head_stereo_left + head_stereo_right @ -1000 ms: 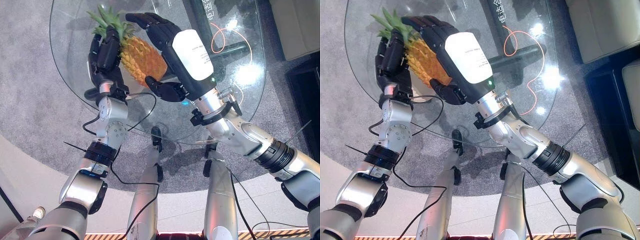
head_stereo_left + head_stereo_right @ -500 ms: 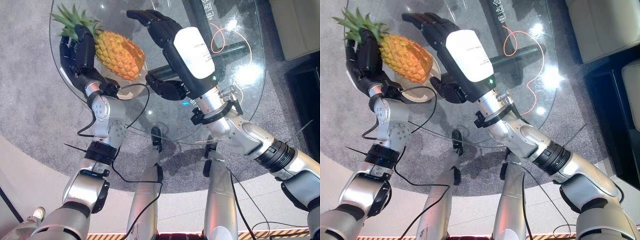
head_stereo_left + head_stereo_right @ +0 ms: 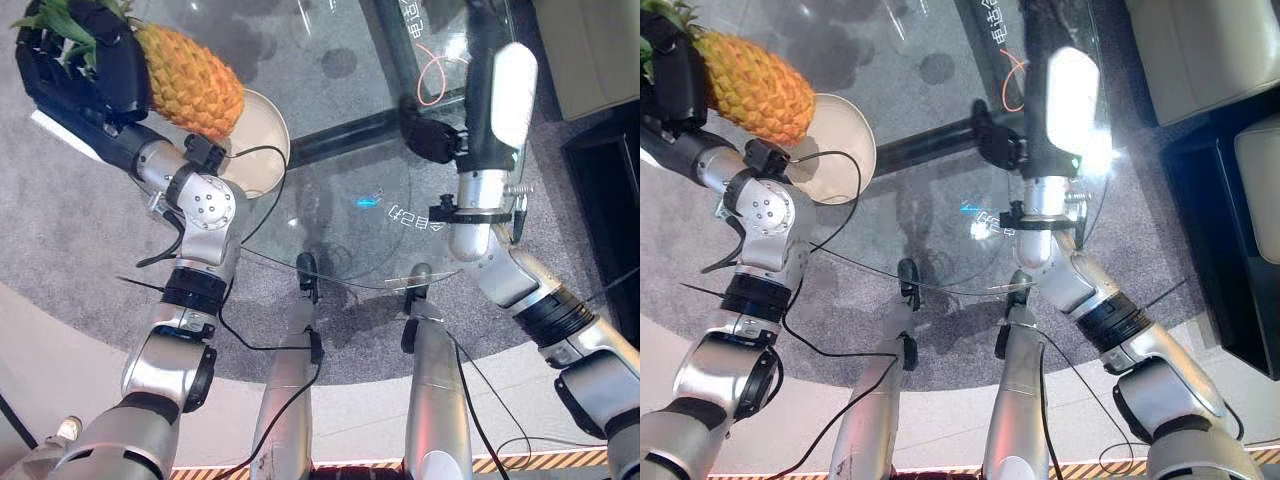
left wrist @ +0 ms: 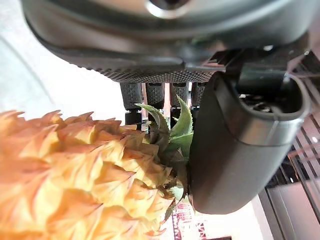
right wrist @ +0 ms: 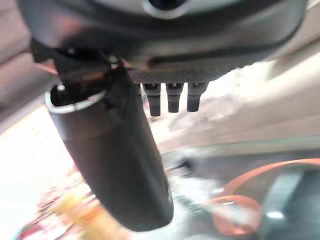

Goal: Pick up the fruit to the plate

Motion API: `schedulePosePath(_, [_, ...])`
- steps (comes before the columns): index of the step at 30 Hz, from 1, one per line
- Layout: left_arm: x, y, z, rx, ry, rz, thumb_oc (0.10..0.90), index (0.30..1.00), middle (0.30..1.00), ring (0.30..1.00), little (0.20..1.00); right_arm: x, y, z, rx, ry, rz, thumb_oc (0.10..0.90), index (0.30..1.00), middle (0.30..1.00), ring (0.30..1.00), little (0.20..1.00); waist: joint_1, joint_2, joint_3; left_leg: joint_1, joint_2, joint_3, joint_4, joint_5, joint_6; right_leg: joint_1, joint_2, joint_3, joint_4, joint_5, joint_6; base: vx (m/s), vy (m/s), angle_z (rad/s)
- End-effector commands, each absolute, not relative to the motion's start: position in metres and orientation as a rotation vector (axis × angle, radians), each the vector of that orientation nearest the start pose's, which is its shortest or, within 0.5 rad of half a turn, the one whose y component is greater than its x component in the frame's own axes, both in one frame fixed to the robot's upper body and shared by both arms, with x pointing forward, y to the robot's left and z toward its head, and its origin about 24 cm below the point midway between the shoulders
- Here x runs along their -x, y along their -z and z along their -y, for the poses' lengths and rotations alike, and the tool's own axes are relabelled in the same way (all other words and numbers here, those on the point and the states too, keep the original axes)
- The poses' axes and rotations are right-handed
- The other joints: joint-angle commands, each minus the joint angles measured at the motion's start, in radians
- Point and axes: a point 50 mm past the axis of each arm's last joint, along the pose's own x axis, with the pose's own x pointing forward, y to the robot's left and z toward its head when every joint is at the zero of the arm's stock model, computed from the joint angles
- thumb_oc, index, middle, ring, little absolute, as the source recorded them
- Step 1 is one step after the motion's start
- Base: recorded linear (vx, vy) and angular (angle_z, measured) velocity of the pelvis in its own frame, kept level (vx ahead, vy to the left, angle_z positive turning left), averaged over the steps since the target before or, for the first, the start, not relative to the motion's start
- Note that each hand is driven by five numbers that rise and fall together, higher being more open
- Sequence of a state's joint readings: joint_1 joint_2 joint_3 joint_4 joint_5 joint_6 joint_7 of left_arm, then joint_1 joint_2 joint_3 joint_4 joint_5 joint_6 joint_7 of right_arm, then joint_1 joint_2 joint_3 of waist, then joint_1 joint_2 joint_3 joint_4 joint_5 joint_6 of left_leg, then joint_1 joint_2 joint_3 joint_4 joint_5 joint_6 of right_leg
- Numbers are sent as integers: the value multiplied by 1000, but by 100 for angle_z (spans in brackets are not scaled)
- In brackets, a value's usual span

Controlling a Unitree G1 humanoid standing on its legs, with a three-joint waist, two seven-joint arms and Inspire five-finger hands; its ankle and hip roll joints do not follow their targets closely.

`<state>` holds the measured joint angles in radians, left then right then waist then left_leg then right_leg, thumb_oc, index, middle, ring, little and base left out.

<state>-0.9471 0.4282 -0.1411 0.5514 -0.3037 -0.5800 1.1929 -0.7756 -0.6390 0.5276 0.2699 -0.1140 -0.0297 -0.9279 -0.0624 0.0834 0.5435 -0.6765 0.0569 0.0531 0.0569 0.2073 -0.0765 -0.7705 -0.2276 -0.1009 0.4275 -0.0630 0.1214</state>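
Carry step. The left hand (image 3: 75, 65) is clamped on the pineapple (image 3: 185, 70) at its leafy crown end, fingers and thumb curled round it; the left wrist view shows the thumb (image 4: 240, 145) pressed by the green leaves. The fruit is held in the air, tilted, its butt end hanging over the near rim of the plate (image 3: 262, 160); it looks not yet set down, though I cannot tell whether it touches the rim.

The right hand (image 3: 470, 90) is raised over the far side of the desk (image 3: 340, 230), well apart from the fruit, holding nothing, fingers straight in its wrist view.

Next move, as I judge it: shift the fruit over the plate's middle, lower it until it rests, then release. The fruit is long and heavy at one end and may roll off a shallow dish, so lay it on its side.

Materials: pineapple orange-yellow with rough scaly skin and stiff spiky leaves; plate round, pale, smooth, shallow; desk round, clear glass, glossy with glare, a dark bar and grey carpet (image 3: 60, 230) visible beneath. An orange cord (image 3: 435, 75) loops by the right hand.
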Motion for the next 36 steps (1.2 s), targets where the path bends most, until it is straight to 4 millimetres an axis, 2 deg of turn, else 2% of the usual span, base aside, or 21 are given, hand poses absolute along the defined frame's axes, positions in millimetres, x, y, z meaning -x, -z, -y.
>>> schedulePosePath(1, [-319,-327,-231,440,-946,1281,100,300,300,300,200,-338,-231,179,434,639,861,800,900,900,900,900,2,-55,-23,16,-26,55,102,-142,-9,82,55,-34,-194,77,-10,25,36,-7])
schedulePosePath(3, [-320,-327,-236,427,-965,1280,100,300,300,300,200,-341,-219,191,408,677,794,800,900,900,900,900,-4,-58,-23,14,-24,57,105,-144,-9,77,59,-31,-190,76,-12,10,38,-3])
schedulePosePath(6, [-322,-330,-249,383,-1011,1277,100,300,300,300,200,-346,-183,227,307,781,584,800,900,900,900,900,-17,-69,-23,10,-15,62,109,-150,-9,65,69,-23,-177,70,-17,14,45,-4])
schedulePosePath(7, [-322,-332,-250,375,-1017,1277,100,300,300,300,200,-346,-179,231,295,796,561,800,900,900,900,900,-18,-70,-23,8,-14,63,110,-151,-9,63,70,-23,-175,69,-17,12,32,-9])
schedulePosePath(9, [-324,-336,-257,344,-1042,1270,100,300,300,300,200,-345,-157,250,252,850,460,800,900,900,900,900,-26,-78,-23,1,-10,66,121,-154,-10,53,77,-19,-165,67,-21,12,24,-9])
schedulePosePath(17, [-328,-347,-273,243,-1110,1243,100,300,300,300,200,-331,-97,301,259,977,180,800,900,900,900,900,-39,-92,-23,-20,3,73,153,-163,-9,35,92,-10,-140,64,-25,8,5,-4])
schedulePosePath(24, [-330,-346,-280,191,-1149,1212,100,300,300,300,200,-321,-74,315,320,994,57,800,900,900,900,900,-43,-100,-23,-42,8,66,184,-170,-6,16,99,-3,-123,64,-27,6,3,-1])
schedulePosePath(36, [-336,-343,-288,100,-1154,1150,100,300,300,300,200,-325,-67,315,335,962,-19,800,900,900,900,900,-47,-112,-23,-62,14,60,198,-172,-6,-1,111,7,-121,67,-25,0,0,0])
